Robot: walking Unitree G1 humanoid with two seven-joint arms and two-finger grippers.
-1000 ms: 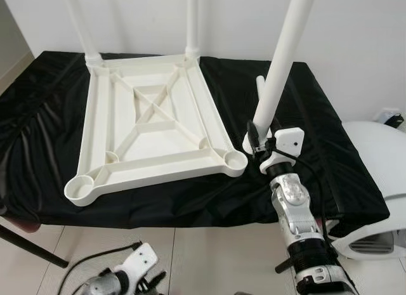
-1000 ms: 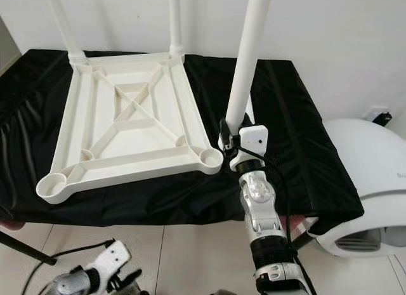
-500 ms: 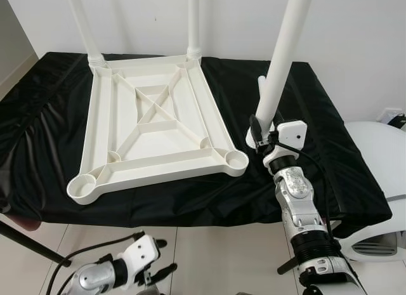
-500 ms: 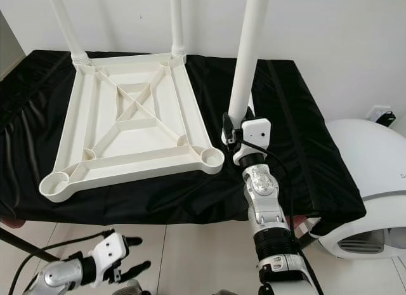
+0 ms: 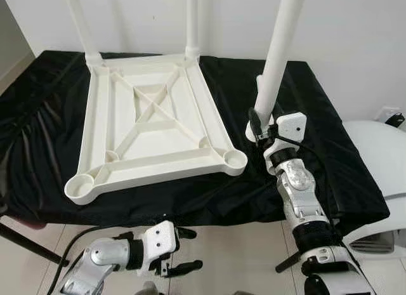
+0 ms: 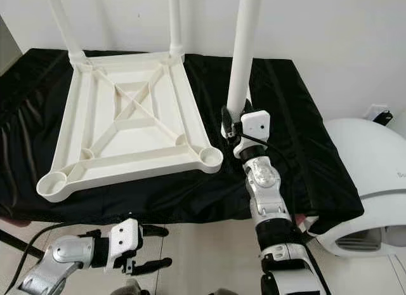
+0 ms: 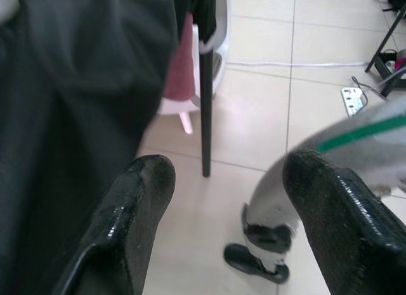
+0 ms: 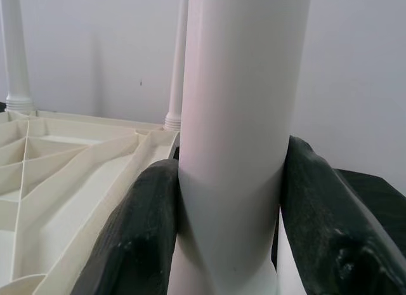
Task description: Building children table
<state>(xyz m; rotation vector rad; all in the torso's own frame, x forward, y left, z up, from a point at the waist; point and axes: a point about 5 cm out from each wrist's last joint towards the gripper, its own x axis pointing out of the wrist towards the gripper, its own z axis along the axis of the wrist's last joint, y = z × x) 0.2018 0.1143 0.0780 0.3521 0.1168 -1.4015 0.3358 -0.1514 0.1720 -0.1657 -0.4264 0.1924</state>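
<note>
A white plastic tabletop (image 5: pixel 152 117) lies upside down on a black-draped surface, with two white legs (image 5: pixel 191 22) standing in its far corners. The near right socket (image 5: pixel 235 158) and near left socket (image 5: pixel 80 187) stand bare. My right gripper (image 5: pixel 261 124) is shut on a third white leg (image 5: pixel 279 47), held upright just right of the tabletop; its black fingers (image 8: pixel 143 238) clasp the tube (image 8: pixel 238 117). Another white leg (image 5: pixel 261 89) lies on the cloth behind it. My left gripper (image 5: pixel 181 250) hangs low in front of the draped edge, fingers (image 7: pixel 136 200) spread open around nothing.
Black cloth (image 5: pixel 330 136) covers the work surface and hangs over its front edge. A white rounded appliance (image 5: pixel 380 181) stands on the floor at right. In the left wrist view a black stand leg (image 7: pixel 206 85), a power strip (image 7: pixel 354 99) and a person's shoe (image 7: pixel 254 266) show on the tiled floor.
My left arm has risen and swung rightward below the table's front edge, its fingers now pointing right. The right gripper has lifted the leg slightly up and away.
</note>
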